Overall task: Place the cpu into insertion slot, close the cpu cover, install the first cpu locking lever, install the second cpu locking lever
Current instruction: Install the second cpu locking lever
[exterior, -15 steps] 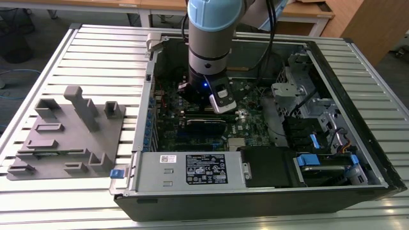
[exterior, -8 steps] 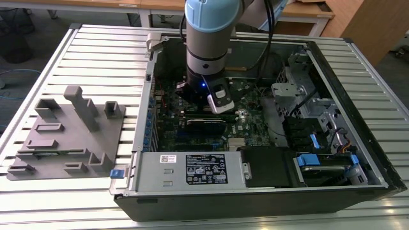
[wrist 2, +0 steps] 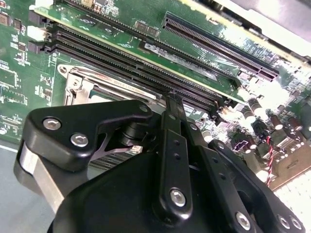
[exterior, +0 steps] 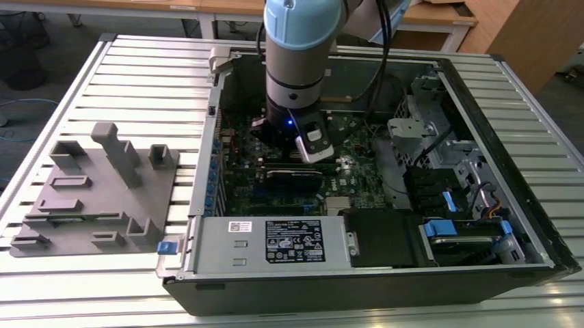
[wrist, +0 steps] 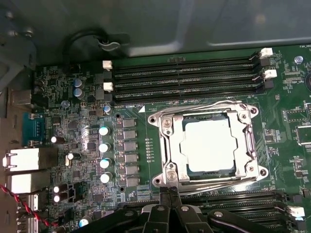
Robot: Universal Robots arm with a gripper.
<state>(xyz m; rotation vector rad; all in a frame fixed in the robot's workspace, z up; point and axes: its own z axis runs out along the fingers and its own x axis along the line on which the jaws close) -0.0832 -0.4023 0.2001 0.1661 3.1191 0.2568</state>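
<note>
Cpu (wrist: 209,145) seated under closed cpu cover (wrist: 167,145); gripper (wrist: 168,194) pinched empty at its 6 o'clock; thin springy levers, hook ends.

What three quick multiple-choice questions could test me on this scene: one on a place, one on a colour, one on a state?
1. Where is the pincer?
A. Over the grey rack outside the case
B. Inside the computer case, beside the insertion slot
C. Above the power supply

2. What colour is the circuit board?
A. Green
B. Red
C. White

3. How does the cpu cover lie?
A. Standing upright
B. Taken away
C. Down flat, framing the cpu

Answers:
1 B, the first wrist view shows its tip at the insertion slot's edge.
2 A, green shows around the slot.
3 C, the cpu's silver top shows through its window.
</note>
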